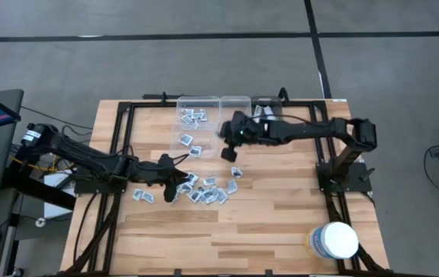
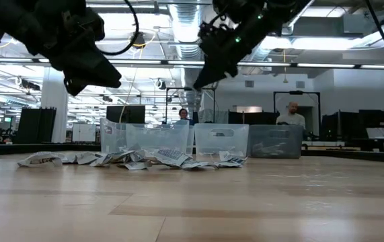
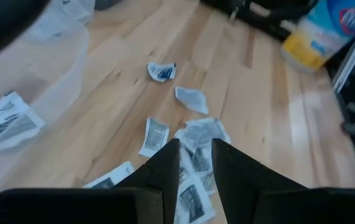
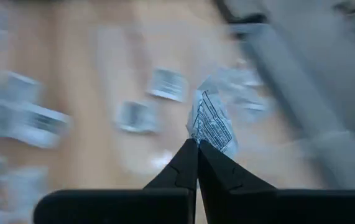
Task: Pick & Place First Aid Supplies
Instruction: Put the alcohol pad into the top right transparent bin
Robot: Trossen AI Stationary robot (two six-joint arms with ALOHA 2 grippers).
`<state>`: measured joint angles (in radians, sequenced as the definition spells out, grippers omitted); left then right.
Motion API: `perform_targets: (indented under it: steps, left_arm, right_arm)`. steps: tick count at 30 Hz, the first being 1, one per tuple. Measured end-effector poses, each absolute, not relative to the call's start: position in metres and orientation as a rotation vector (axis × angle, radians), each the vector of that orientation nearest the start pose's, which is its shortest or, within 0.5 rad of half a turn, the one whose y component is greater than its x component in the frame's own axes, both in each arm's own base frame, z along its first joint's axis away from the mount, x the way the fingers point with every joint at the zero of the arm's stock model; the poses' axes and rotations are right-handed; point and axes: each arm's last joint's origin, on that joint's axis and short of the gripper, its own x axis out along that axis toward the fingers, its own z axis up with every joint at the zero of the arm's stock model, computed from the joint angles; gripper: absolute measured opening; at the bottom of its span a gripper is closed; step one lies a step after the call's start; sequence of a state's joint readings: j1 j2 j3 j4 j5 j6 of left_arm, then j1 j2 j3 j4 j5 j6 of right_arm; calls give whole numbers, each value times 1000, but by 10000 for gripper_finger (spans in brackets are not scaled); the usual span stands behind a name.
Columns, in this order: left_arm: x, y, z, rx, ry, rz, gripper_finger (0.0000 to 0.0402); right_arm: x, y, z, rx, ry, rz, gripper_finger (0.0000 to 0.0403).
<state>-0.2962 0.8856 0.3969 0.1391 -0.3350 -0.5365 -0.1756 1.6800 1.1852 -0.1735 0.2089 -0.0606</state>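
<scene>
Carrying a packet (image 4: 211, 121) pinched in the right pincer (image 4: 197, 144) toward the bins (image 1: 197, 102) at twelve o'clock, height should be kept — the left pincer (image 3: 194, 152), part-open, hovers over the counter pile (image 1: 204, 191).

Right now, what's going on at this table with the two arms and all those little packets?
Two robot arms are sorting first aid packets. The right claw is shut on one packet, held up in the air near the clear bins at the table's far edge; some packets already lie in those bins. The left claw is open, well above the loose pile of packets in the middle of the wooden table. A white tub stands at a near corner.
</scene>
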Motion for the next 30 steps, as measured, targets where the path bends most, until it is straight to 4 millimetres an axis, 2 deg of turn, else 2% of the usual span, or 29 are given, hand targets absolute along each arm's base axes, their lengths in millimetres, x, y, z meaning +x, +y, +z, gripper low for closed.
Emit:
perform_targets:
  steps: [3,6,16,21,30]
  left_arm:
    - [180,-45,208,-464,261,133,94]
    - [179,-44,204,-490,221,145,94]
    - [178,-41,204,-489,178,223,94]
    - [178,-39,204,-483,165,262,94]
    - [179,-38,204,-482,164,269,94]
  right_arm:
    - [357,-88,244,-203,748,-437,0]
    - [354,-105,244,-253,766,-497,0]
    - [334,-151,239,-155,827,-602,9]
    - [329,-158,237,-135,844,-565,55]
    - [331,-153,237,-141,845,-552,139]
